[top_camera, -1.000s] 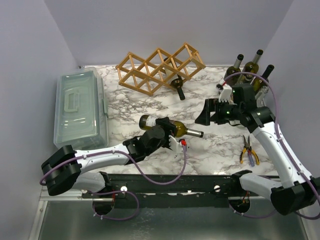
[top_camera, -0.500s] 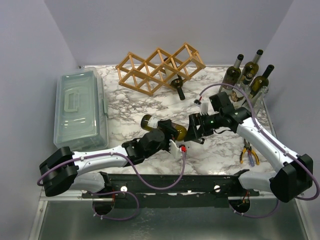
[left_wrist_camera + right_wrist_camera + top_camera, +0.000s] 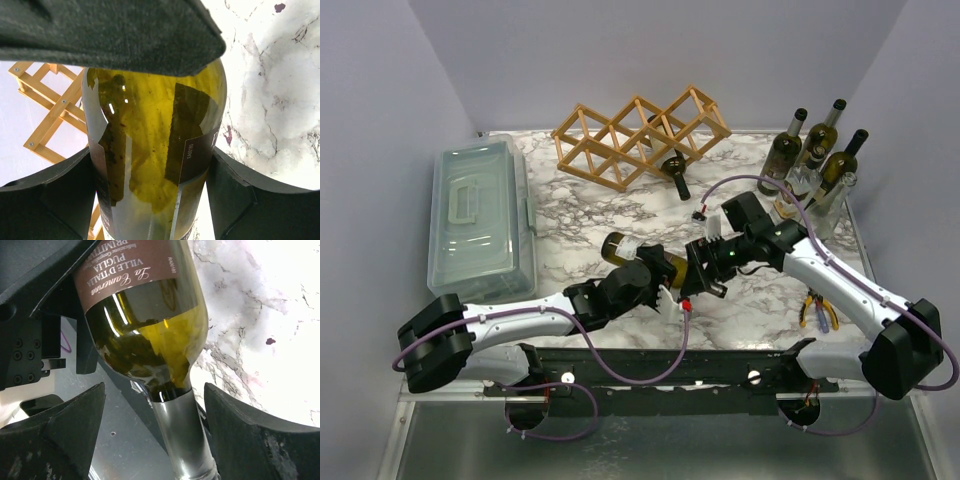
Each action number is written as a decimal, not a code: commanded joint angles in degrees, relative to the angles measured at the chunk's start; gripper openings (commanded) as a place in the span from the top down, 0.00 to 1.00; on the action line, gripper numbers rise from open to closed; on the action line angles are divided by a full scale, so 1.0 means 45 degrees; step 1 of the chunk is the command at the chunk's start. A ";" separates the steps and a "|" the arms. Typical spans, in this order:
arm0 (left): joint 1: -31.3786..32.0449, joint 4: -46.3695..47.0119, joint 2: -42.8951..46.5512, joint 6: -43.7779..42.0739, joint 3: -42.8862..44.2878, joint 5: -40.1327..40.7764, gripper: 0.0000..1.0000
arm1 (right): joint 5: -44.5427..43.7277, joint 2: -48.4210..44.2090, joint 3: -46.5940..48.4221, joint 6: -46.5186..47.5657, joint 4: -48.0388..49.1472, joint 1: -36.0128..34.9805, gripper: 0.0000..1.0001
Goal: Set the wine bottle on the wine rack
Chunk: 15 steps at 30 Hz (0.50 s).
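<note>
The wine bottle [image 3: 623,247] is green glass with a dark label and lies roughly level above the marble table. My left gripper [image 3: 642,275] is shut on its body. In the left wrist view the bottle [image 3: 150,125] fills the space between both fingers [image 3: 245,200]. My right gripper [image 3: 704,266] is open, with its jaws on either side of the foil-capped neck [image 3: 182,440] and a gap showing on each side. The wooden lattice wine rack [image 3: 620,140] stands at the back of the table and also shows in the left wrist view [image 3: 50,110].
A dark bottle [image 3: 675,172] lies in one of the rack's cells, neck pointing forward. Five upright bottles [image 3: 820,145] stand at the back right. A grey-green lidded box [image 3: 480,215] sits at the left. Yellow-handled pliers [image 3: 815,305] lie at the front right.
My right arm has swung left from beside the upright bottles to the held bottle's neck. The left gripper still holds the bottle in nearly the same place.
</note>
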State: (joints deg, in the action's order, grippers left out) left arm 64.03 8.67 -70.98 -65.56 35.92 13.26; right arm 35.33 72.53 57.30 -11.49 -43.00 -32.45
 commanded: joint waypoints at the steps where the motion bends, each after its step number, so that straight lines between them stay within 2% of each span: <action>1: 0.0160 0.0586 0.0621 -0.0429 0.0120 -0.0176 1.00 | -0.0234 0.0149 -0.0222 0.0165 0.0248 -0.0033 0.19; 4: 0.0175 0.0526 0.0639 -0.0476 0.0118 -0.0180 1.00 | -0.0130 0.0298 -0.0244 0.0177 0.0258 -0.0054 0.31; 7: 0.0219 0.0492 0.0714 -0.0490 0.0134 -0.0187 1.00 | 0.0034 0.0421 -0.0186 0.0305 0.0232 -0.0113 0.49; 9: 0.0240 0.0407 0.0828 -0.0490 0.0125 -0.0248 1.00 | 0.0068 0.0415 -0.0057 0.0509 0.0155 -0.0150 0.72; 10: 0.0243 0.0370 0.0900 -0.0462 0.0138 -0.0303 1.00 | -0.0011 0.0388 -0.0037 0.0516 0.0184 -0.0153 0.96; 11: 0.0241 0.0362 0.0938 -0.0424 0.0135 -0.0337 1.00 | -0.0282 0.0359 -0.0016 0.0426 0.0159 -0.0148 0.99; 14: 0.0244 0.0359 0.0931 -0.0319 0.0126 -0.0396 0.99 | -0.0962 -0.0013 -0.0337 -0.0197 0.0918 -0.0153 0.99; 15: 0.0241 0.0374 0.0928 -0.0185 0.0127 -0.0431 0.83 | -0.1259 -0.0313 -0.0571 -0.0631 0.1345 -0.0148 1.00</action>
State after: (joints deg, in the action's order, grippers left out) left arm 64.51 5.54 -69.63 -66.13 35.59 13.06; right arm 36.51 73.73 56.97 -10.07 -42.54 -33.61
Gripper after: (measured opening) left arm 0.751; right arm 0.251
